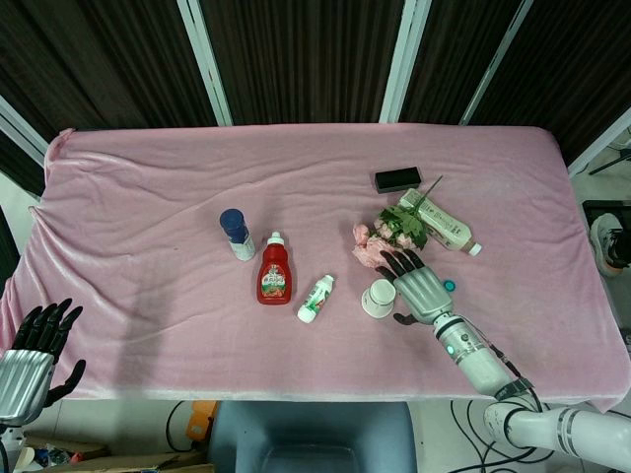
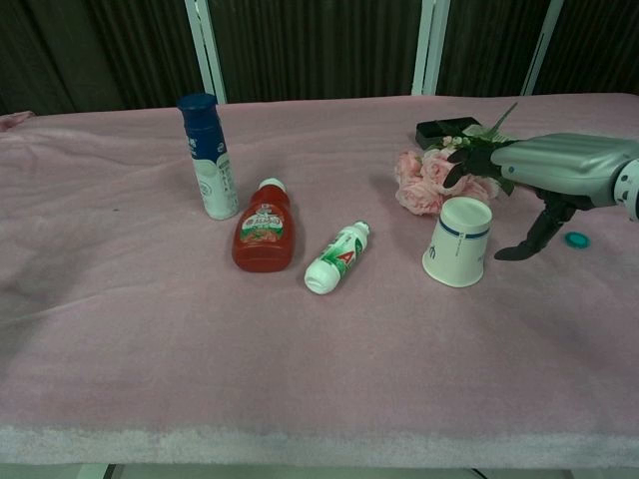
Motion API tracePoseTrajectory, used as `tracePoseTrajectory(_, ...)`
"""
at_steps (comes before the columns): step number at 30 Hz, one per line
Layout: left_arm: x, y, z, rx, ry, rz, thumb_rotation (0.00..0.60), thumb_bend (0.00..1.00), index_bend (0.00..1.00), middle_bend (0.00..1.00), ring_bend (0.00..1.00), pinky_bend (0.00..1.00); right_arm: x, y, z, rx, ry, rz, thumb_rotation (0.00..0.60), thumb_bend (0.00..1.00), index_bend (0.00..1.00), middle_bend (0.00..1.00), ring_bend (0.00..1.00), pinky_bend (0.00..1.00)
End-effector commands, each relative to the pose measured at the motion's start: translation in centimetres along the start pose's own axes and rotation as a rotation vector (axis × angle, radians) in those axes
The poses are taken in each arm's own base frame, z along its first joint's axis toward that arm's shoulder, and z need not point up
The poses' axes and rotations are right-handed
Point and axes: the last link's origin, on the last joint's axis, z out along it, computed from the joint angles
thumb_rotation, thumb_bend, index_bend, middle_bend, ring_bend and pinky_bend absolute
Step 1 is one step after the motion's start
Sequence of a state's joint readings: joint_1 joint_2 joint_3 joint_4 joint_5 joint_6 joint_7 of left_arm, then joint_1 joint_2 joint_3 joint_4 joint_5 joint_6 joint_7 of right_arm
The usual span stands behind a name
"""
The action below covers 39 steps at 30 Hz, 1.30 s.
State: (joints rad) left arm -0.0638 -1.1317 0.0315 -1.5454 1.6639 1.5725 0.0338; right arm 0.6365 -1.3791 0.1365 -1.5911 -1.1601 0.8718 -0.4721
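My right hand (image 1: 422,284) hovers low over the pink cloth with its fingers stretched out and apart, holding nothing. In the chest view the right hand (image 2: 559,165) reaches its fingertips to the edge of a bunch of pink flowers (image 2: 431,182), and the thumb points down at the cloth. The flowers (image 1: 386,238) lie just beyond the hand. A white paper cup (image 1: 379,298) (image 2: 459,241) sits close against the hand's left side. My left hand (image 1: 35,345) is over the table's near left corner, fingers spread and empty.
A blue-capped white bottle (image 1: 235,234) stands left of centre. A red ketchup bottle (image 1: 274,272) and a small green-and-white bottle (image 1: 316,298) lie near it. A black box (image 1: 397,179), a beige bottle (image 1: 441,223) and a teal cap (image 1: 449,286) surround the flowers.
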Motion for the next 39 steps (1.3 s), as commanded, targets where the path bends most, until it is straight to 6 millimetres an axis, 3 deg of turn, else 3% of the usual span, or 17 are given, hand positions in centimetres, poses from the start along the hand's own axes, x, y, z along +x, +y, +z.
tracePoseTrajectory(1,0.0,0.0,0.0,0.0,0.001,0.0,0.6,0.4,0.0,0.0,0.0,0.06,0.0,0.0,0.0,-0.002,-0.003,0.001,0.6,0.35,0.29,0.0,0.0,0.0)
tracePoseTrajectory(10,0.1,0.0,-0.1,-0.003,0.005,-0.002,0.6,0.4,0.0,0.0,0.0,0.06,-0.2,-0.3,0.4,-0.005,-0.016,-0.002,0.6,0.36,0.33,0.0,0.0,0.0)
tracePoseTrajectory(20,0.1,0.0,0.0,-0.001,0.008,-0.005,0.6,0.4,0.0,0.0,0.0,0.06,-0.7,-0.8,1.4,-0.02,-0.004,-0.002,0.6,0.41,0.54,0.03,0.0,0.0)
tracePoseTrajectory(25,0.2,0.0,0.0,-0.003,0.007,-0.006,0.6,0.4,0.0,0.0,0.0,0.06,-0.2,-0.1,0.5,-0.03,0.027,0.001,0.6,0.42,0.57,0.04,0.0,0.0)
tracePoseTrajectory(30,0.1,0.1,-0.1,-0.007,0.006,-0.005,0.6,0.4,0.0,0.0,0.0,0.06,0.7,2.6,-1.6,-0.077,0.066,0.009,0.6,0.42,0.56,0.04,0.0,0.0)
tracePoseTrajectory(33,0.1,0.2,-0.2,-0.011,0.006,-0.004,0.6,0.4,0.0,0.0,0.0,0.06,1.0,5.3,-2.9,-0.14,0.081,-0.012,0.6,0.42,0.56,0.04,0.0,0.0)
tracePoseTrajectory(35,0.0,0.2,-0.2,-0.012,0.004,-0.002,0.6,0.4,0.0,0.0,0.0,0.06,0.5,7.7,-3.5,-0.204,0.067,-0.017,0.6,0.42,0.55,0.04,0.0,0.0)
tracePoseTrajectory(39,0.0,0.2,-0.1,-0.009,0.002,-0.001,0.6,0.4,0.0,0.0,0.0,0.06,-1.1,9.9,-3.2,-0.259,0.003,0.0,0.6,0.42,0.55,0.04,0.0,0.0)
